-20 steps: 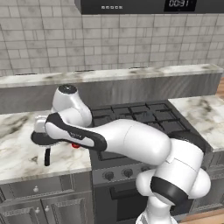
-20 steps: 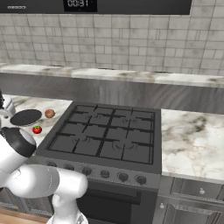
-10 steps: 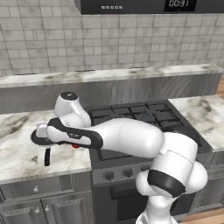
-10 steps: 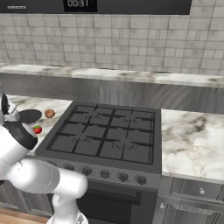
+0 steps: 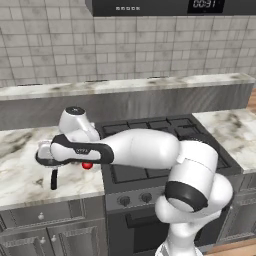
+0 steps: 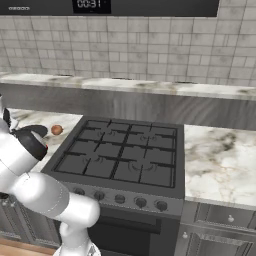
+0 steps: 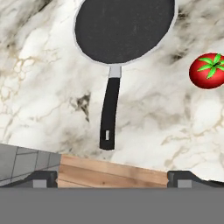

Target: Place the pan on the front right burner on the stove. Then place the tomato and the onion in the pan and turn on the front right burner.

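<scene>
- The gripper (image 7: 112, 177) has its fingers (image 7: 43, 178) spread as wide as they go, nothing between them, hanging above the counter's front edge.
- In the hand view the pan (image 7: 124, 28) lies flat on the marble counter (image 7: 39, 96), bowl at twelve o'clock, its long handle (image 7: 109, 113) running straight down toward six o'clock and ending just short of the gap between the fingers.
- The tomato (image 7: 208, 71) sits at about two o'clock in that view, near the pan but apart from it, green top up.
- What's changed over the last second: the arm has swung further left and leaned lower over the counter, and the hand is now squared up over the handle. The fingers have stayed wide the whole time.
- From the right base view the onion (image 6: 57, 130) rests on the counter, just left of the stove (image 6: 125, 155), beside the pan's dark rim.
- The front right burner (image 6: 147, 172) is bare, its grate free.
- My read: this is the approach for the first pick. Nothing is held yet; the likely next move is a drop onto the handle and a squeeze.
- One risk: a grip far out on that handle could let the bowl sag once lifted.
</scene>
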